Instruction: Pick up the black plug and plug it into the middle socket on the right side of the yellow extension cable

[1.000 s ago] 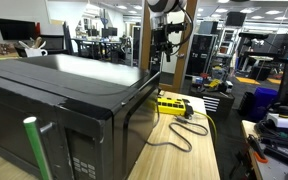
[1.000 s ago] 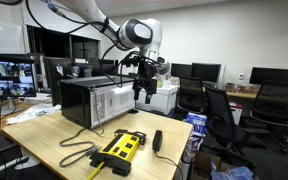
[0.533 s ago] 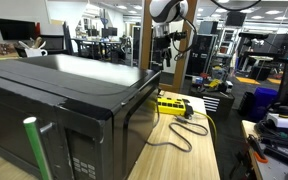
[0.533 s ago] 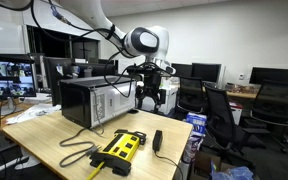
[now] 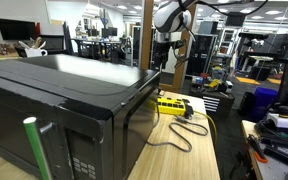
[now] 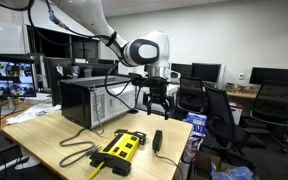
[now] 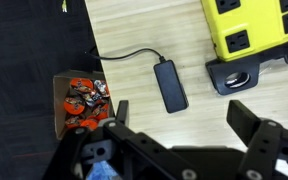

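The yellow extension cable (image 6: 120, 148) lies flat on the wooden table and shows in both exterior views (image 5: 174, 103); its end fills the top right of the wrist view (image 7: 249, 28). A thin grey looping cord (image 5: 169, 135) ends in the small black plug (image 5: 188, 117) at the strip's near end. My gripper (image 6: 154, 100) hangs open and empty high above the table's far edge, well away from the plug (image 5: 166, 48). In the wrist view its fingertips (image 7: 254, 118) spread wide around a black oblong block. I cannot pick out the plug there.
A big black microwave (image 5: 64, 105) fills one side of the table (image 6: 44, 135). A black oblong block on a thin cord (image 7: 170, 85) lies beside the strip (image 6: 156, 140). A box of red items (image 7: 81, 103) sits past the table edge. Office chairs (image 6: 224, 115) stand nearby.
The arm has swung the gripper sideways and a little lower above the table's far edge, and the wrist has turned. Nothing on the table has moved.
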`<state>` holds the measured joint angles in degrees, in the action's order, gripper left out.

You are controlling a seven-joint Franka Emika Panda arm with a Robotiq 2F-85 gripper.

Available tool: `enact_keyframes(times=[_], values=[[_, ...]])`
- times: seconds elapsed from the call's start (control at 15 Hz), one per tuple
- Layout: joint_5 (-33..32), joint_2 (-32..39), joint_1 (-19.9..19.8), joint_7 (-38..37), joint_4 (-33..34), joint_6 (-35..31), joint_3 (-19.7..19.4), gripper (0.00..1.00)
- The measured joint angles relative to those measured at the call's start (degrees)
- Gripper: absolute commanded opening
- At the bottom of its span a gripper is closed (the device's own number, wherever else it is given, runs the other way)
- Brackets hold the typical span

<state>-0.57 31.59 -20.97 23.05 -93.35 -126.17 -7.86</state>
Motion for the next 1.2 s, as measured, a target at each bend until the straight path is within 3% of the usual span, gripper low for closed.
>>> enact_keyframes(times=[0.13,0.53,1.2], values=[[0.96,0.02,-0.26,0.98,-2.37,-3.11,0.63,1.00],[1.04,0.07,-1.58,12.33,-5.59,-3.35,2.69,1.00],[1.04,4.44,-3.69,19.75,-2.20,-5.23,2.76,1.00]])
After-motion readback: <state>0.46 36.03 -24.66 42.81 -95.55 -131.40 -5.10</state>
